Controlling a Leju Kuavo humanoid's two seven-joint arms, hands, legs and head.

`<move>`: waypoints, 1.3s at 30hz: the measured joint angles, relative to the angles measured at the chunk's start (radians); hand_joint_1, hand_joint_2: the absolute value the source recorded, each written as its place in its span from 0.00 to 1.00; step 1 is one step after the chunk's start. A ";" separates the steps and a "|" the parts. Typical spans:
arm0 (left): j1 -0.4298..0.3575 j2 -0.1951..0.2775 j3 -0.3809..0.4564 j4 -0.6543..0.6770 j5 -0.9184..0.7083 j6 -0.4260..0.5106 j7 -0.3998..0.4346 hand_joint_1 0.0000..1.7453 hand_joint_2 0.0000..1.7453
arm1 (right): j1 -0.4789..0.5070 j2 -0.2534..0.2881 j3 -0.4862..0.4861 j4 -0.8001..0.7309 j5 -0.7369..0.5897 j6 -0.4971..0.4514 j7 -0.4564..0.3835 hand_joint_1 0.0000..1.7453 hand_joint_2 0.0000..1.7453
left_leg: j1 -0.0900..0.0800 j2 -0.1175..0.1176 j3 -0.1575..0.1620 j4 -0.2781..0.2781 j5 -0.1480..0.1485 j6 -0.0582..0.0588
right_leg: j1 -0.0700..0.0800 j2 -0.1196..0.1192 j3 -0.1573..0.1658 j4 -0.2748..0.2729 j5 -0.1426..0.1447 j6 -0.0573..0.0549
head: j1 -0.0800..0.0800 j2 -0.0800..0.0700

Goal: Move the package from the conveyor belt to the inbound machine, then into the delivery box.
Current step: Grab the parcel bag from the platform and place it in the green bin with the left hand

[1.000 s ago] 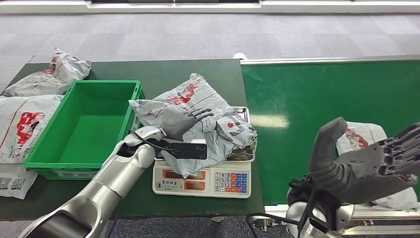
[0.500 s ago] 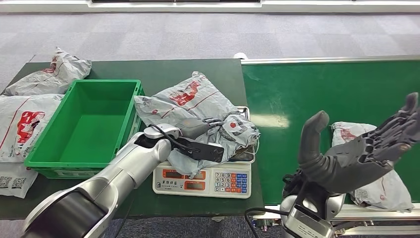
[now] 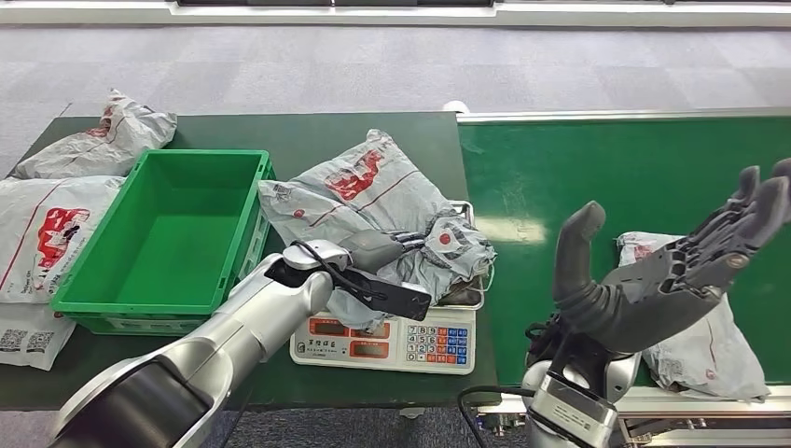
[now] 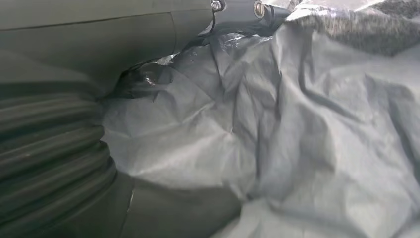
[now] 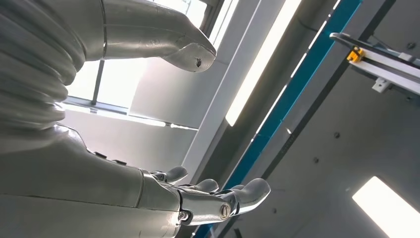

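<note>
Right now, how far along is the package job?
Done: one grey package is off the conveyor belt and lies on the scale. In hand: the left hand grips it there. Left: putting it into the green box. The right hand is raised, holding nothing.

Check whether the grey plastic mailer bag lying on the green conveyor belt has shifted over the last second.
Yes. The grey plastic mailer bag has shifted left along the green conveyor belt, towards the scale; the raised right hand partly hides it.
</note>
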 joint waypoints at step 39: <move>-0.327 0.408 -0.026 -0.609 -0.432 0.367 0.189 1.00 1.00 | 0.158 -0.060 -0.025 -0.100 -0.024 -0.001 0.000 0.00 1.00 | 0.001 0.003 -0.011 0.000 0.005 -0.003 | 0.001 0.004 -0.015 0.003 0.004 -0.001 | 0.000 0.000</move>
